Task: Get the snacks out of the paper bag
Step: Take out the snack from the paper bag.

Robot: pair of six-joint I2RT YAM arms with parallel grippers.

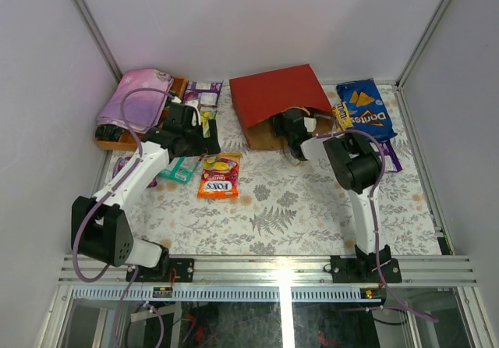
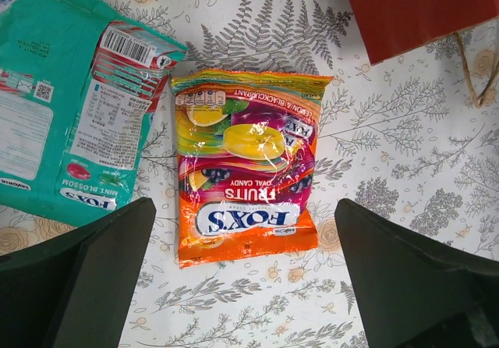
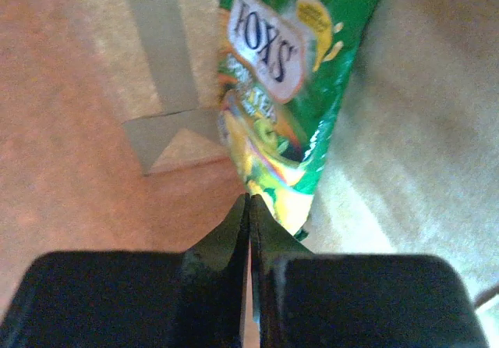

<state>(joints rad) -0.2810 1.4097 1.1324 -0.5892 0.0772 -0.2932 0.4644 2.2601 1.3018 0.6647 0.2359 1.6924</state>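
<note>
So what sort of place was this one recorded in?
Probably a lab robot cell, not a home: plain white panels enclose the workspace, two robot arms are bolted to a metal rail, and snack packets and a red paper bag lie on a patterned cloth.

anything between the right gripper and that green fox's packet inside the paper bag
Nothing visible. The right gripper, shut, has its tips right at the lower edge of the green Fox's packet, with only the brown inside of the paper bag around them. Whether they pinch that edge cannot be told.
</note>
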